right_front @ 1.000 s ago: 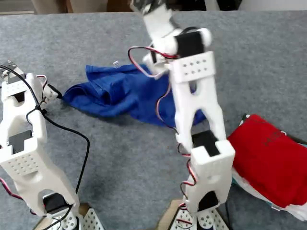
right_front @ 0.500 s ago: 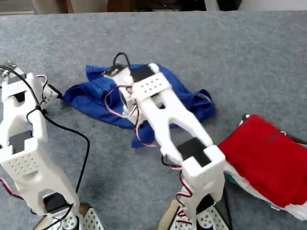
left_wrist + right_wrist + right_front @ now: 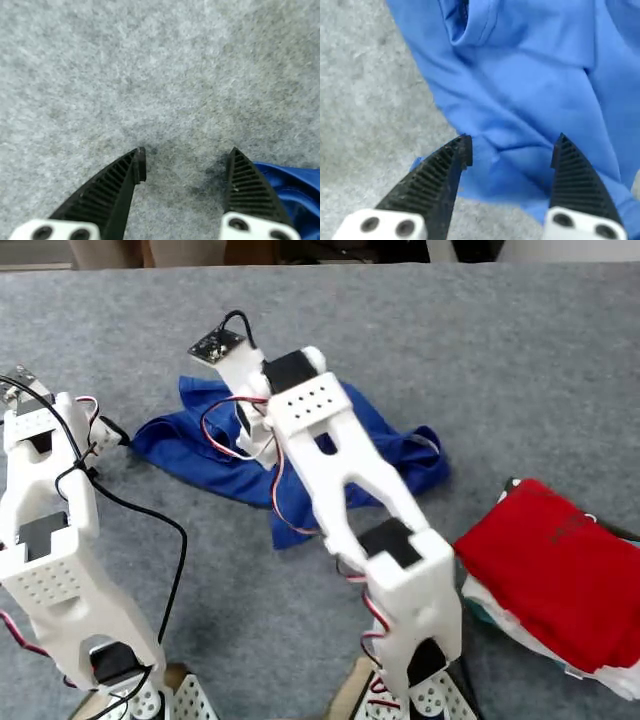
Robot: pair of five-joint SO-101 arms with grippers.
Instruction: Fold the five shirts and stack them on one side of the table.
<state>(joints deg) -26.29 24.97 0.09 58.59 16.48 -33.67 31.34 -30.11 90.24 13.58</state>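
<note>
Right wrist view: right claw [image 3: 512,142] hangs open over the crumpled blue shirt [image 3: 530,75], apparently to pinch a fold edge; left claw [image 3: 187,155] sits open at its corner.

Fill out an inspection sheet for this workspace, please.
Surface: grey felt-like table top.
Job's things: blue shirt crumpled at centre, unfolded; red shirt folded atop pale cloth at the right edge.
Clutter: nothing seen.
Grippers: left gripper open, low over the surface beside the blue shirt's tip; right gripper open over the blue shirt.
Cables: black cable loops beside the left arm; red and white wires hang along the right arm.
Surroundings: dim shapes beyond the far edge, unclear.
</note>
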